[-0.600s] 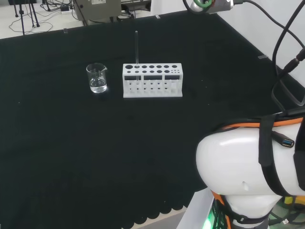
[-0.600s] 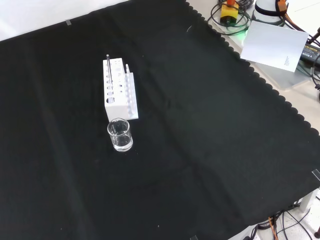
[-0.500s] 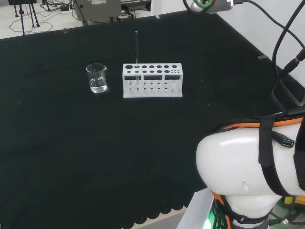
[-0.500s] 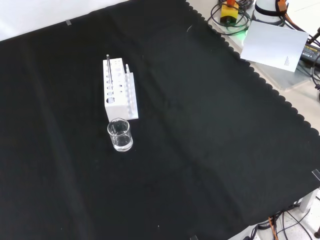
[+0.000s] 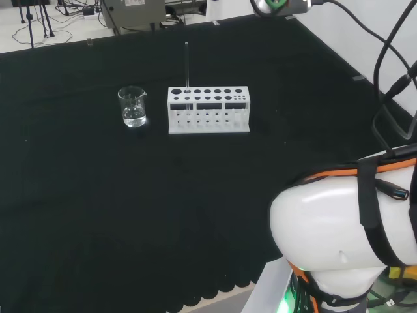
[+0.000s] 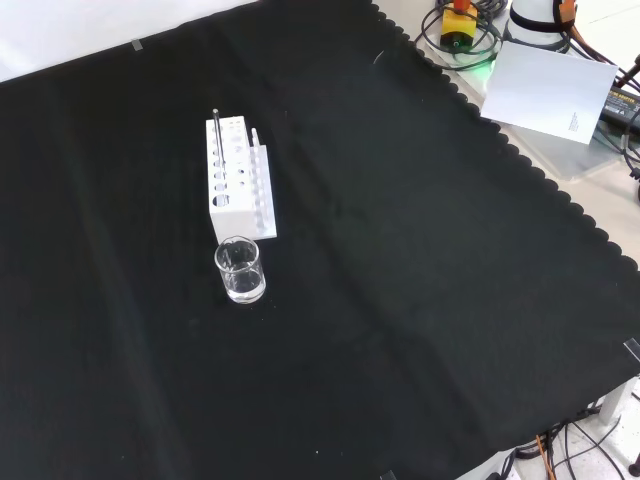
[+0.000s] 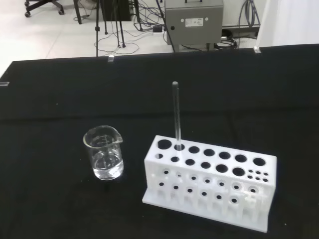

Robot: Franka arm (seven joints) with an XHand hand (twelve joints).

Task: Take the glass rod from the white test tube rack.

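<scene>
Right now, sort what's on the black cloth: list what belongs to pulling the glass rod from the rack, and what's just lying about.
Belongs to the job:
- glass rod, standing upright in a hole near one end of the rack
- white test tube rack

Just lying about:
- small glass beaker with a little clear liquid, standing apart from the rack's end nearest the rod

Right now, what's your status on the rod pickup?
Hand state unknown. Glass rod upright in the white test tube rack, untouched. Beaker stands beside the rack, apart from it; nothing else near the rod.
</scene>
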